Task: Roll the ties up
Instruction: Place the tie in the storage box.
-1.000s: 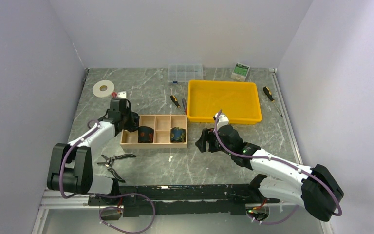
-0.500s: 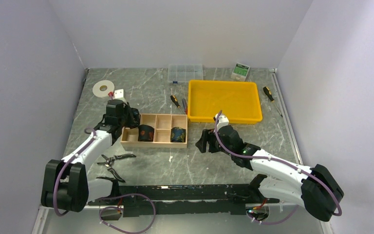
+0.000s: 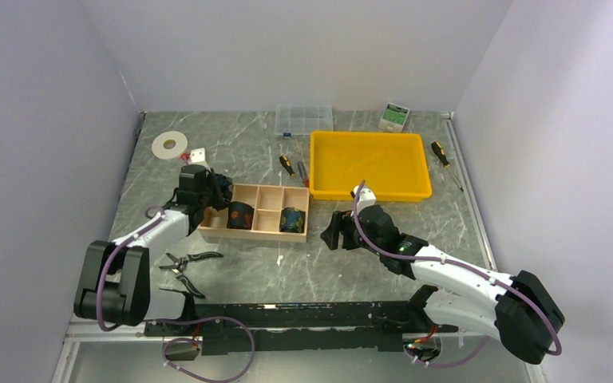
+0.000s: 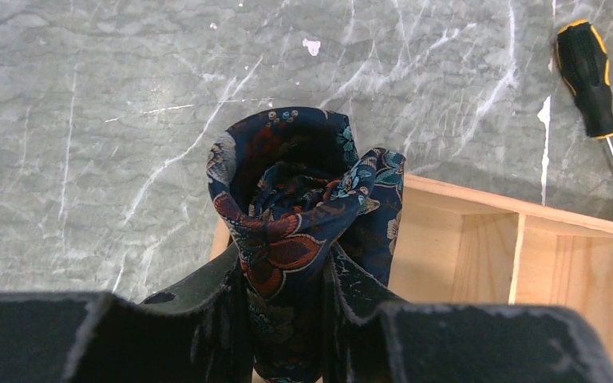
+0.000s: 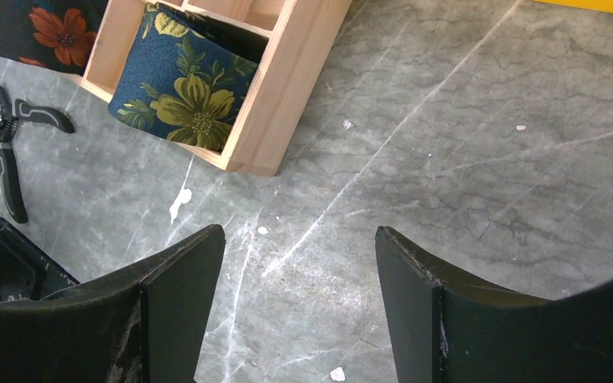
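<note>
- From above: the left fingers (image 3: pixel 219 190) sit at the far left corner of the wooden box (image 3: pixel 253 234), which lies on the grey surface (image 3: pixel 327 271). Two coils stand in the box's near row – a red-flowered tie (image 3: pixel 240 216) left of centre and a blue tie (image 3: pixel 290 219) at the right end. The right fingers (image 3: pixel 331 232) hang just right of the box, near the yellow tray (image 3: pixel 369 194). Pliers (image 3: pixel 187 262) lie by the left arm.
- Left wrist: the left fingers are clamped on a third tie (image 4: pixel 287 207), a dark floral coil standing upright between them over the box's corner. A screwdriver (image 4: pixel 584 76) lies beyond the box.
- Right wrist: the right fingers stand wide apart over the bare surface. The blue tie – yellow flowers showing – fills the box's nearest corner compartment, with the red-flowered tie two compartments along.
</note>
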You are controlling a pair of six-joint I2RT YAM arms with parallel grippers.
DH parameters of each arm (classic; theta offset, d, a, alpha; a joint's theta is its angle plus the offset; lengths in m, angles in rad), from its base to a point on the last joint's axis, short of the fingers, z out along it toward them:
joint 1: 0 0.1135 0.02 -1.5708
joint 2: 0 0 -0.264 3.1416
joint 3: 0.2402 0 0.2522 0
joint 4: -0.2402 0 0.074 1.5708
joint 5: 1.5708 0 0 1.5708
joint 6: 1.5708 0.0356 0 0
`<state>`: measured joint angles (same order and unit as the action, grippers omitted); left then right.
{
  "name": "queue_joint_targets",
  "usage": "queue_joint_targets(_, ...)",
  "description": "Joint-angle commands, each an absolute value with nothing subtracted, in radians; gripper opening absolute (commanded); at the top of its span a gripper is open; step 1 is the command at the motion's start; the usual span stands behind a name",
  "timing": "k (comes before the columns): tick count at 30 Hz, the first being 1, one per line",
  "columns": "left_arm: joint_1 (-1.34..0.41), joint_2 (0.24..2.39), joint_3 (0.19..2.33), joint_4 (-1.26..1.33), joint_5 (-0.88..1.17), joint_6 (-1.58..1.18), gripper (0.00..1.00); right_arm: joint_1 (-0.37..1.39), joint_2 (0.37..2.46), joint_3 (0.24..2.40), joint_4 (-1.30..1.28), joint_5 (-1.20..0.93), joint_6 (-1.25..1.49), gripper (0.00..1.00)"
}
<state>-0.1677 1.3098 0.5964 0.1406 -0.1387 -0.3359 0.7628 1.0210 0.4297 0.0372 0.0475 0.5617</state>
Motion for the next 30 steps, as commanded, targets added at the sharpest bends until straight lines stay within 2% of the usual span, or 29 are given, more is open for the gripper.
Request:
queue_joint_targets(1, -0.173, 1.395, 0.700, 0.034, -0.055, -0.330, 0.03, 0.766, 1.001, 0.430, 0.071, 0.065, 0.567, 0.74)
queue_joint_targets(5, -0.173, 1.481, 0.786, -0.147, -0.028, -0.332, 0.03, 0.766, 1.004, 0.428, 0.077, 0.063, 0.569, 0.74)
queue_joint_targets(13, -0.172, 1.549, 0.877, -0.300, -0.047, -0.309, 0.05, 0.766, 1.001, 0.428, 0.074, 0.061, 0.566, 0.74)
queue_joint_targets(15, -0.172, 1.570, 0.922, -0.358, -0.032, -0.309, 0.18, 0.767, 1.005, 0.431, 0.073, 0.059, 0.568, 0.74)
queue_joint_targets(17, -0.172, 1.562, 0.946, -0.386, -0.025, -0.314, 0.39, 0.766, 1.003, 0.435, 0.068, 0.062, 0.568, 0.74)
queue_joint_targets(20, -0.172, 1.513, 0.970, -0.410, -0.030, -0.320, 0.57, 0.766, 0.995, 0.440, 0.059, 0.067, 0.565, 0.74)
queue_joint_targets(30, -0.172, 1.390, 1.102, -0.541, -0.051, -0.308, 0.71, 0.766, 1.008, 0.458, 0.045, 0.080, 0.568, 0.74)
